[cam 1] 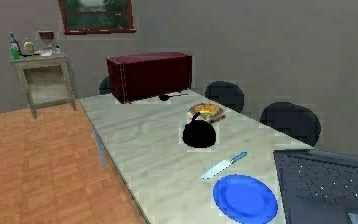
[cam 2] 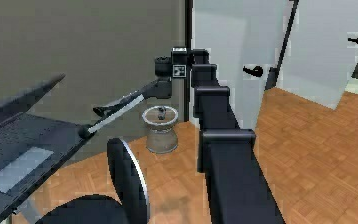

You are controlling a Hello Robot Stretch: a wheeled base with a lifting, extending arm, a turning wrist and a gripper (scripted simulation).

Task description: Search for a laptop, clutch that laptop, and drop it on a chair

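A dark laptop (cam 1: 323, 181) stands with its lid up at the near right corner of the long pale table (cam 1: 147, 130). The arm side view has the laptop (cam 2: 25, 150) at its left, lid raised over a grey keyboard. My arm (cam 2: 222, 140) reaches up the arm side view, and the gripper (cam 2: 90, 128) slants down-left with its thin fingers ending by the laptop's edge. I cannot tell whether it holds anything. Dark chairs (cam 1: 290, 120) line the table's far side, and one black chair (cam 2: 125, 185) stands just below the gripper.
On the table are a dark red box (cam 1: 149, 76), a black kettle (cam 1: 198, 131), a plate of food (cam 1: 206, 111), a blue-handled knife (cam 1: 224, 165) and a blue plate (cam 1: 245, 197). A side table (cam 1: 45, 75) holds bottles. A round wire stool (cam 2: 160, 130) stands near white doors (cam 2: 242, 60).
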